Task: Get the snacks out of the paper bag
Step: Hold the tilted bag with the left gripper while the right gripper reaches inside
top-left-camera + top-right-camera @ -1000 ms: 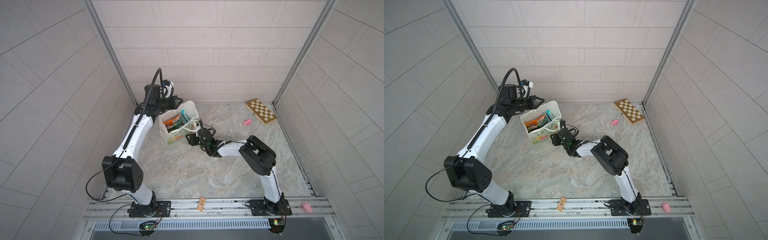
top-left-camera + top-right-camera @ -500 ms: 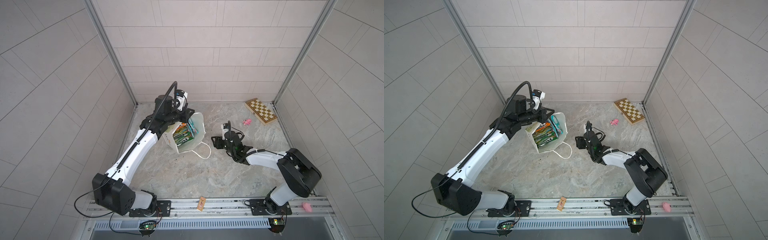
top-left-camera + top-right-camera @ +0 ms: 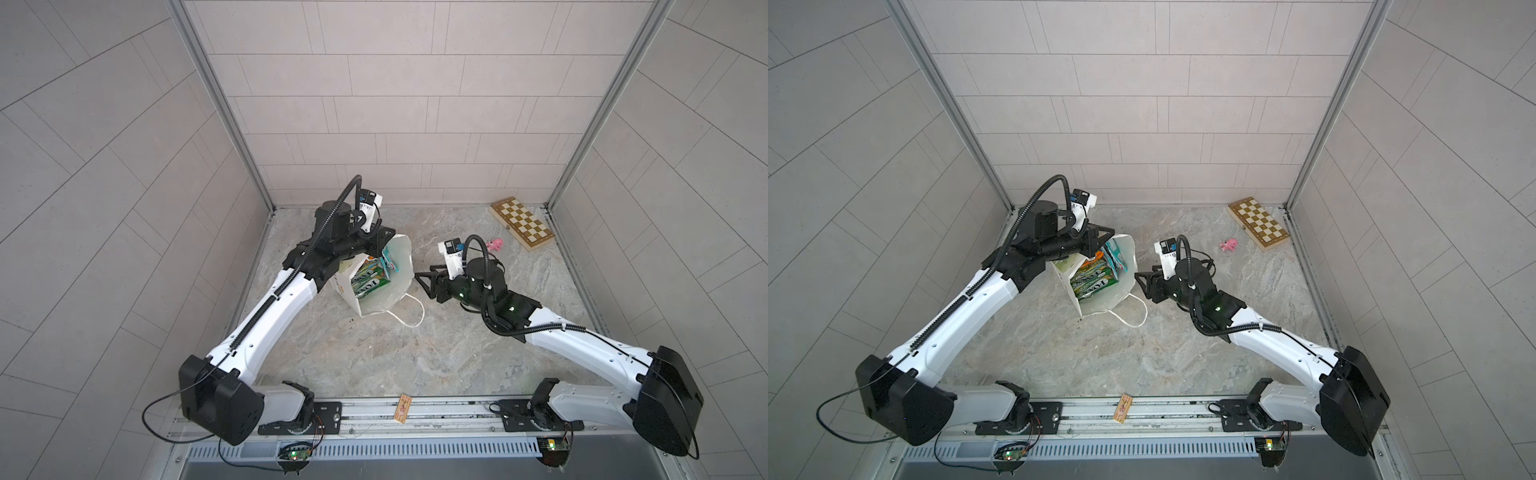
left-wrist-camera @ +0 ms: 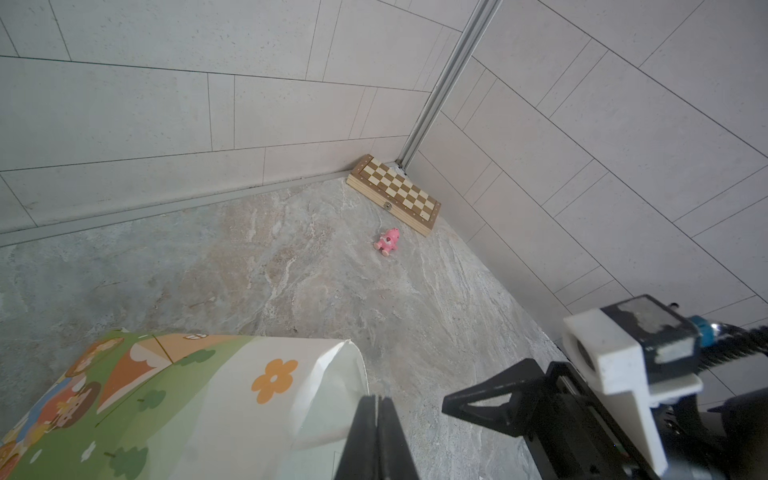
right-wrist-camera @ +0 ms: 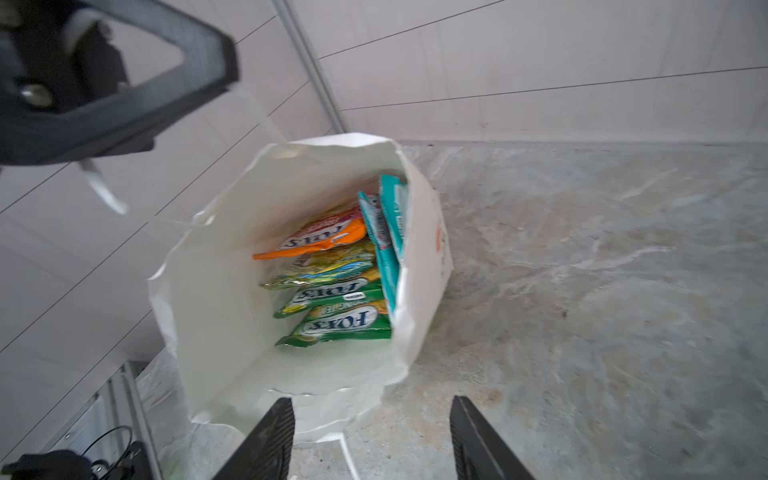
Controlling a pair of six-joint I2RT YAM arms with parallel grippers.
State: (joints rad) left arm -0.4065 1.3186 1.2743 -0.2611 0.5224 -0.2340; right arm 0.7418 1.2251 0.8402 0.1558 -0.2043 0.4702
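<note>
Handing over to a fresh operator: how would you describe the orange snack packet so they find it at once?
Look into the white paper bag tilted open on the stone floor. In the row of packets inside, the orange packet is the end one, next to the teal packets. The rest are green, yellow-green or teal.

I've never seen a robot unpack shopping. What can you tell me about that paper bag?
The bag is white paper with a green, orange-flowered print outside. It leans tilted on the floor, mouth wide open, snacks stacked inside. The left claw is shut on one cord handle, holding it; the other loops loose on the floor.
</note>
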